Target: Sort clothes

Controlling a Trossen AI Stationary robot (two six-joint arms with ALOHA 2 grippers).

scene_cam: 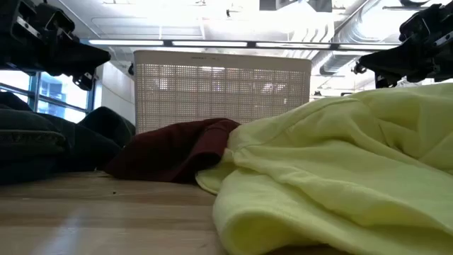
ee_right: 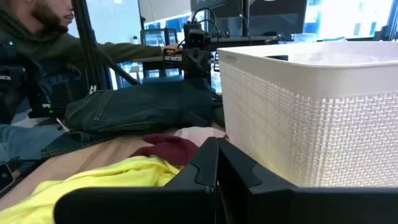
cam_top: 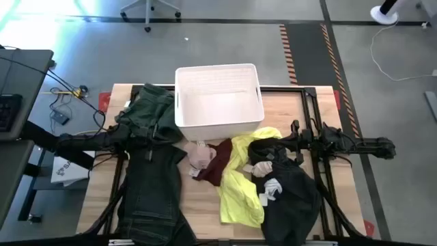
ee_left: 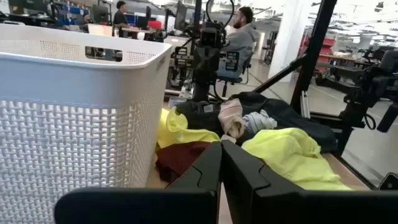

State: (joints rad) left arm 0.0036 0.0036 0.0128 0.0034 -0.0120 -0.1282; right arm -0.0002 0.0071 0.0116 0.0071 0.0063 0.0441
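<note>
The clothes lie on the wooden table in front of the white lattice basket (cam_top: 218, 96). Dark denim jeans (cam_top: 150, 195) and a dark green garment (cam_top: 147, 109) lie at the left. A maroon piece (cam_top: 217, 164) and a beige-pink piece (cam_top: 200, 157) lie in the middle. A bright yellow shirt (cam_top: 242, 181) and a black garment (cam_top: 290, 191) lie at the right. My left gripper (ee_left: 221, 163) is shut and empty above the left garments. My right gripper (ee_right: 216, 163) is shut and empty above the right pile.
The basket stands at the table's far middle, between the two arms. A person (ee_left: 242, 34) sits at a desk beyond the table. A desk with a keyboard (cam_top: 10, 109) stands left of the table.
</note>
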